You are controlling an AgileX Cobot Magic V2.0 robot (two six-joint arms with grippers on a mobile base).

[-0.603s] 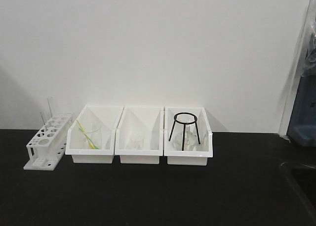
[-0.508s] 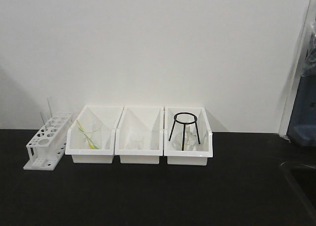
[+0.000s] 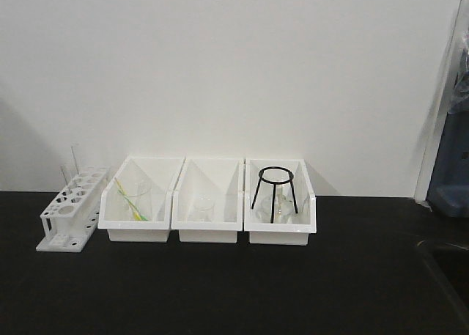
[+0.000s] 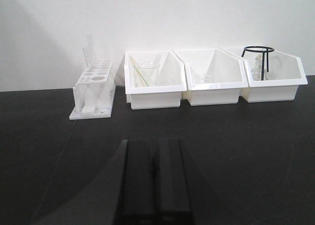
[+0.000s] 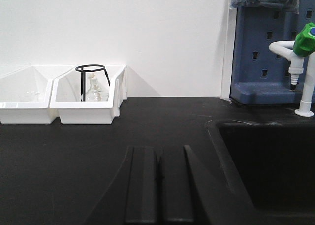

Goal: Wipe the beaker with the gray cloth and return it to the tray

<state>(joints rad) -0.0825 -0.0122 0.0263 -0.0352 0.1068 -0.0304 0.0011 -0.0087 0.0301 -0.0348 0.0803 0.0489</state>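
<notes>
Left wrist view: left gripper [image 4: 154,147] at bottom centre, fingers pressed together, nothing between them. Right wrist view: right gripper [image 5: 158,155] likewise closed on nothing.

The right wrist view best shows the sink [image 5: 266,161] cut into the tabletop [image 3: 220,291] at lower right, plus the white tap with a green knob [image 5: 297,57] and a blue pegboard [image 5: 261,48] behind it. Only the front and left wrist views show the test tube rack [image 3: 69,218] at far left, with a couple of glass tubes [image 4: 88,50] standing in its back holes.

Three white bins stand side by side against the wall, rims touching. A wide bare black surface lies in front of them, up to both grippers. The sink edge bounds it on the right.

Contents:
- left bin [image 3: 139,234]: larger clear glass [image 3: 137,196] with a yellow-green rod [image 3: 130,203] leaning in it
- middle bin [image 3: 207,234]: small clear beaker [image 3: 202,209], upright, near the front wall
- right bin [image 3: 282,237]: black ring tripod [image 3: 273,192], clear glassware [image 5: 93,93] under it; its shape is hard to make out
</notes>
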